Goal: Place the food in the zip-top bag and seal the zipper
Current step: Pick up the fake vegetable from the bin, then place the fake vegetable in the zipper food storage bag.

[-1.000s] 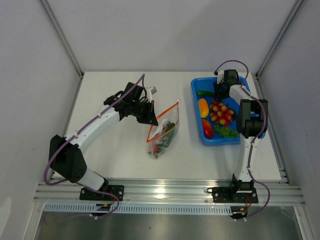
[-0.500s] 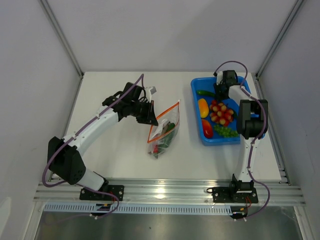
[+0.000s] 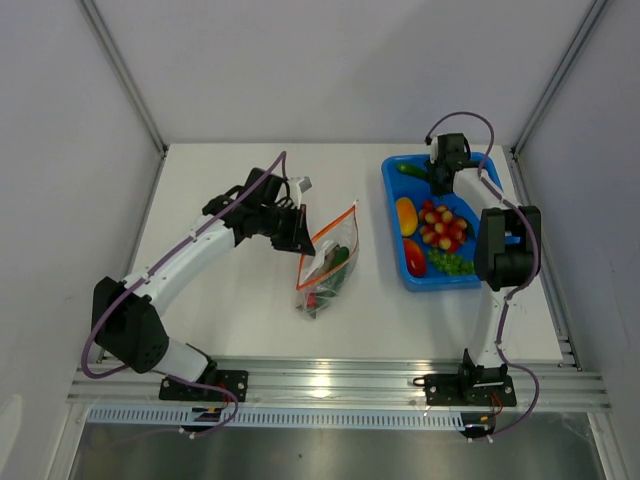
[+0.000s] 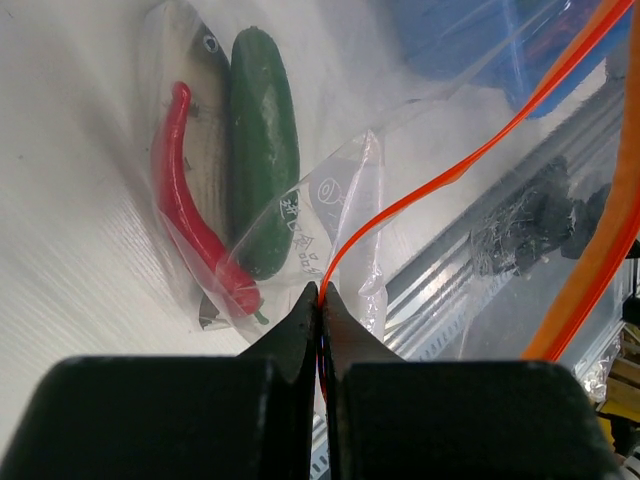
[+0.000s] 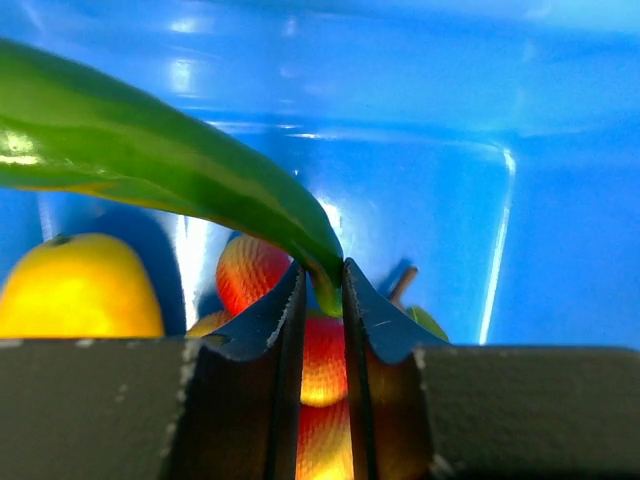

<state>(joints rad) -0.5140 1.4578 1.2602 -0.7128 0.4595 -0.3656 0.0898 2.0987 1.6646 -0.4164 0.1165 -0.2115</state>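
Left gripper: your left gripper (image 4: 320, 300) is pinched tight on the zipper (image 4: 590, 280), with only a thin bit of the strip between its tips.
Bag place: the zip-top bag (image 3: 328, 262) lies in the middle of the surface, with its mouth turned toward the far edge. A grey fish (image 4: 208, 140), a red chilli (image 4: 210, 250) and a cucumber (image 4: 262, 150) sit in its near end.
Bag risk: the plastic is slippery. If you tug, I think the strip can slide out and the mouth can flop flat.
Tub place: the blue tub (image 3: 386, 190) sits by the right edge of the surface. It holds the mango (image 3: 406, 214), cherry tomatoes (image 3: 443, 224), grapes (image 3: 450, 263) and red pepper (image 3: 414, 256).
Right gripper: your right gripper (image 5: 322, 288) is closed on the thin tip of the green chilli (image 5: 170, 160), in the far left corner of the tub.
Chilli risk: you hold only the tip. The long chilli may swing or slip out when you lift it, and land on the surface.
Mouth risk: a long chilli may bump the strip and push the bag away.
Hard to see: from above, the arm hides the right fingertips. Up close, the chilli's other end is cut off. You cannot tell how wide the mouth gapes.
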